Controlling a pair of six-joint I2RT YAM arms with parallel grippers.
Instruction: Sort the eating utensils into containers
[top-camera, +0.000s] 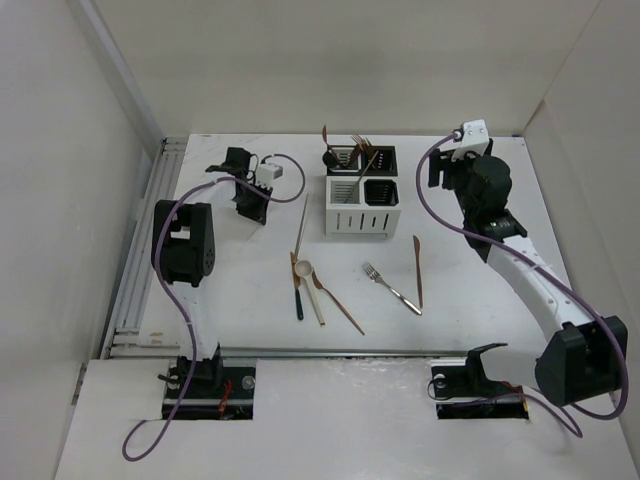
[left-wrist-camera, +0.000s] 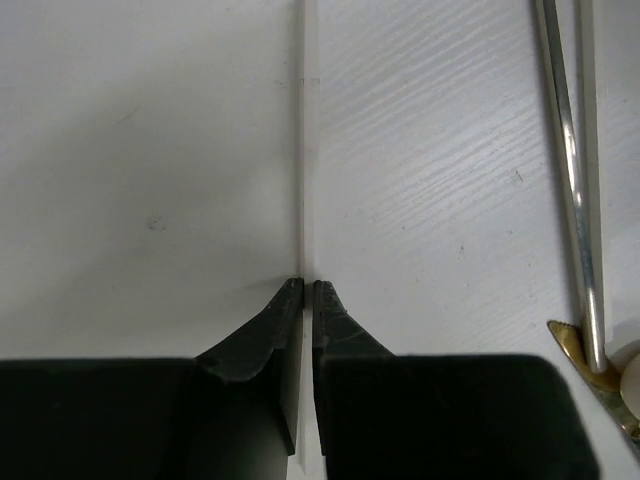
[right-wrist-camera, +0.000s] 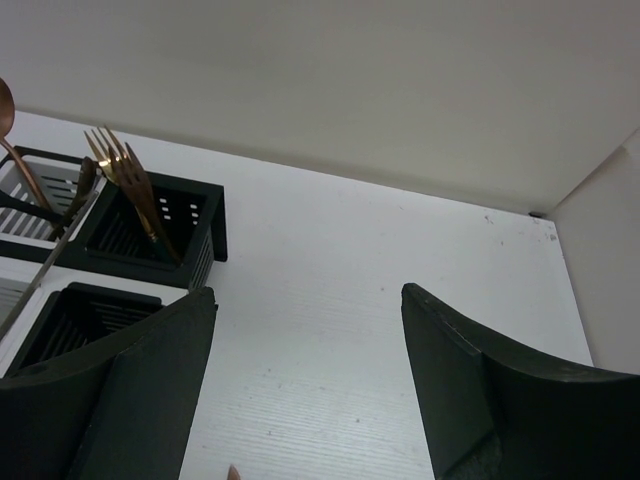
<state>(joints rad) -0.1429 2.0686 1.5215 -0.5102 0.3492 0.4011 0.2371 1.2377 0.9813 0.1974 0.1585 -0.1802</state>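
My left gripper (top-camera: 250, 208) is low over the table left of the caddy (top-camera: 360, 215). In the left wrist view it (left-wrist-camera: 308, 283) is shut on a pale thin chopstick (left-wrist-camera: 308, 150) that runs out ahead of the jaws. My right gripper (top-camera: 437, 172) is open and empty beside the caddy's right side (right-wrist-camera: 305, 290). Copper forks (right-wrist-camera: 130, 185) stand in a black back compartment (right-wrist-camera: 195, 235). On the table lie a silver fork (top-camera: 392, 288), a copper knife (top-camera: 418, 270), a copper spoon (top-camera: 335, 300), a white-bowled spoon (top-camera: 303, 270), a pale chopstick (top-camera: 316, 298) and silver sticks (top-camera: 300, 225).
White walls close in the table at the back and both sides. A metal rail (top-camera: 140, 250) runs along the left edge. The silver sticks (left-wrist-camera: 575, 200) lie just right of my left gripper. Purple cables hang off both arms.
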